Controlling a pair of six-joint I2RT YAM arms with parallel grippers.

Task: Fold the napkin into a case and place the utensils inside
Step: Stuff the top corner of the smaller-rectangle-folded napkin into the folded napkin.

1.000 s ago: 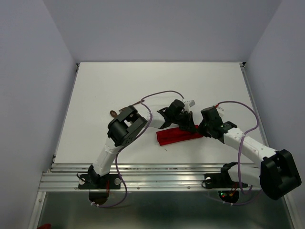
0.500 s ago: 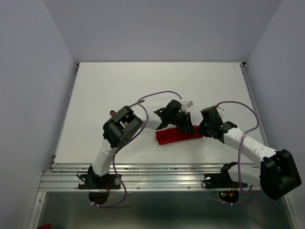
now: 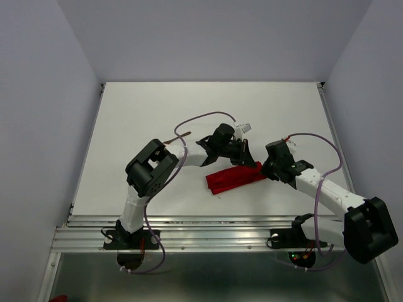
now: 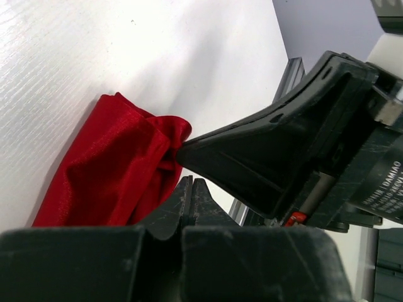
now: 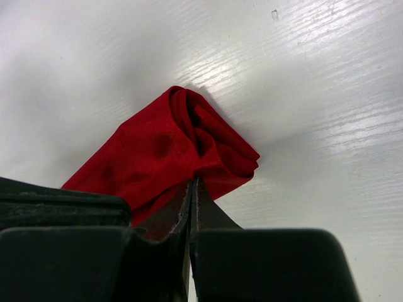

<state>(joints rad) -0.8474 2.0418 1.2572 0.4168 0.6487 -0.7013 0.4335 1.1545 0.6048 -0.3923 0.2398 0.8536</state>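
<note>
The napkin (image 3: 233, 178) is bright red cloth folded into a long, narrow strip that lies flat on the white table (image 3: 138, 119). One end sits right at the tips of the right pincer (image 3: 262, 168), and the strip runs away from those tips toward the left arm's side. Seen from the right wrist, the end of the napkin (image 5: 170, 145) is bunched into soft rolled layers with a rounded corner, and the cloth has a slight sheen.

The right pincer (image 5: 192, 185) is pressed together with its tips against the lower edge of that bunched end. Whether a layer of cloth is caught between them cannot be told. The left pincer (image 3: 245, 155) is also pressed together, with nothing between its fingers. It hangs just above the far long edge of the strip, close beside the right pincer.

From the left wrist, the napkin (image 4: 107, 176) lies just ahead of the left pincer (image 4: 192, 187). The black wedge of the right pincer (image 4: 179, 149) meets the cloth's end from the side. The folds hide their inside, so what the strip holds cannot be told.

A slim brown stick (image 3: 168, 142) shows beside the left arm's elbow, well behind the left pincer and mostly hidden. A purple cable (image 3: 204, 118) loops over the left arm. A metal rail (image 3: 208, 223) runs along the near edge, behind both pincers.
</note>
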